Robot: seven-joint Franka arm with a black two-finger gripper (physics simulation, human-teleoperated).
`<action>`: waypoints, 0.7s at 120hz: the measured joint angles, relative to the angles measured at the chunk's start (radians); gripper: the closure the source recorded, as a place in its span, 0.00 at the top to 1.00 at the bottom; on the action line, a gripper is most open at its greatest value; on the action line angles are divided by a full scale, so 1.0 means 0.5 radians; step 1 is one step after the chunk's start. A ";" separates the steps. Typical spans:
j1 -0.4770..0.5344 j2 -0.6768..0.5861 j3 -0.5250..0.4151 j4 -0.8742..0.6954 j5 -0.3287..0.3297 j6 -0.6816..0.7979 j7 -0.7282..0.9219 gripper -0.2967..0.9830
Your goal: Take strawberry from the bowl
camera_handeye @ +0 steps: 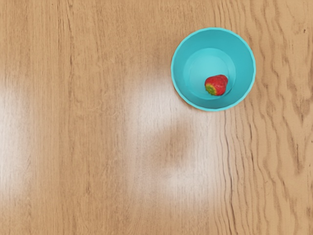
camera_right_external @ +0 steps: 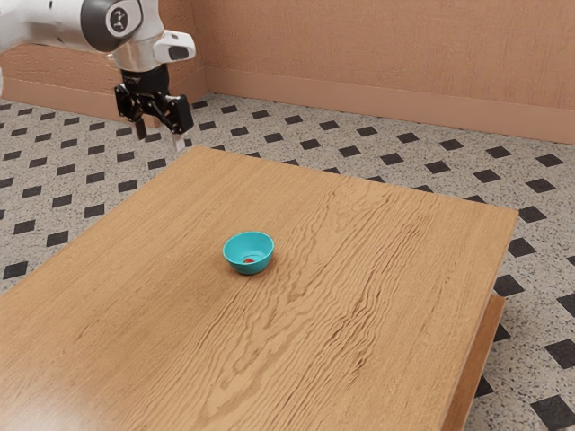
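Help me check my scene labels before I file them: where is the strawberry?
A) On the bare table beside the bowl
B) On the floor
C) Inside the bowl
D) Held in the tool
C: the wrist view shows the red strawberry lying inside the turquoise bowl, within its rim.

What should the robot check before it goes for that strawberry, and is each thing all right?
1. Strawberry inside the bowl: ok, it lies low inside, off-centre.
2. Bowl upright on the wooden table: ok.
3. Jaws open, nothing between them: ok, they stand apart.
4. Jaws lined up over the strawberry: not ok, they hang off to the exterior view's left of the bowl.
5. Bowl's mouth uncovered: ok, nothing lies across it.
6. Strawberry touching the bowl's wall, which could crowd the jaws: cannot tell.
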 joint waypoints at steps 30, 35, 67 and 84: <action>-0.010 0.012 -0.006 0.023 0.000 0.003 0.003 0.77; -0.027 0.040 -0.007 0.056 0.002 0.007 0.003 0.77; -0.077 0.506 -0.035 0.369 0.008 0.027 0.030 0.77; -0.073 0.589 -0.032 0.255 -0.011 0.083 0.032 0.77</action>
